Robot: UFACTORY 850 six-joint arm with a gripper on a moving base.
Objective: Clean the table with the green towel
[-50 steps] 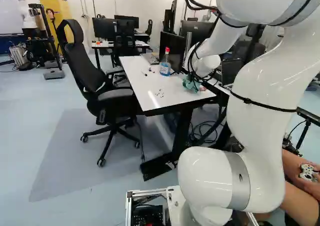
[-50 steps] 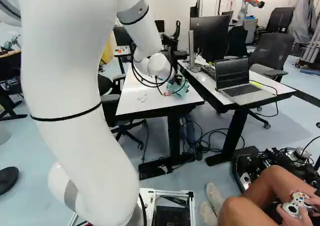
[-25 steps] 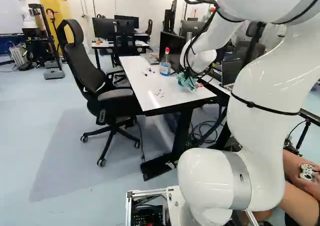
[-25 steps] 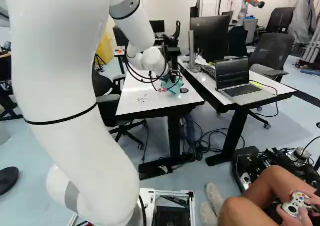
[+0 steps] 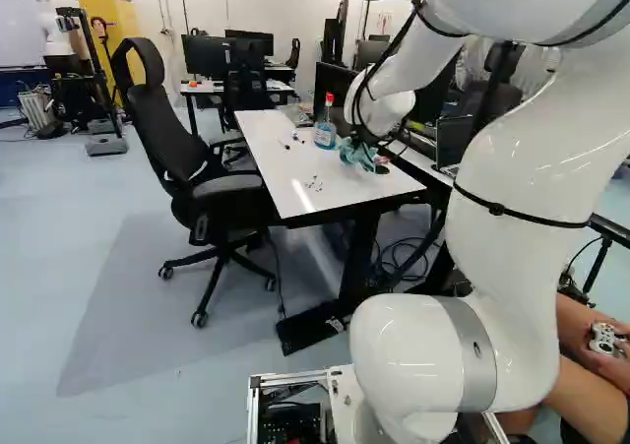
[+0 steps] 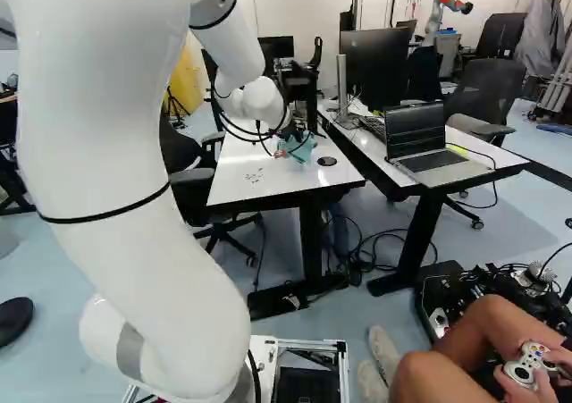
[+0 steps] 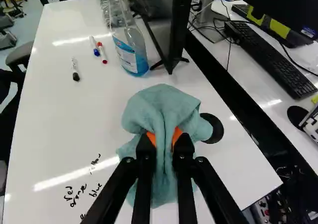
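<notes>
Green towel (image 7: pixel 161 102) is held in the black hand (image 6: pixel 296 137) above or against the white surface (image 7: pixel 54 119), near the end of it closest to the arm's base; whether its underside is touching the top cannot be told. In the wrist view, the cloth is clamped between the orange pads (image 7: pixel 177 135), one pressed to each side. It is bunched ahead of the fingers, with folds passed between them and a loose length hung beneath.

Just beside the towel, a round black disc (image 7: pixel 216 128) is partly covered. Past it runs the surface's long edge, separated by a dark gap from a second white desk (image 6: pixel 487 159). On the other side, a broad stretch of glossy top is seen out to the opposite edge, marked by black handwriting (image 7: pixel 79 191) near the hand. Ahead, a spray bottle (image 7: pixel 130 50) of blue liquid is stood upright beside a dark monitor (image 7: pixel 177 25), with three markers (image 7: pixel 94 46) laid nearby.

Teal-green and soft-looking, the towel is creased into a rounded, crumpled bundle, its pinched middle drawn narrow.
</notes>
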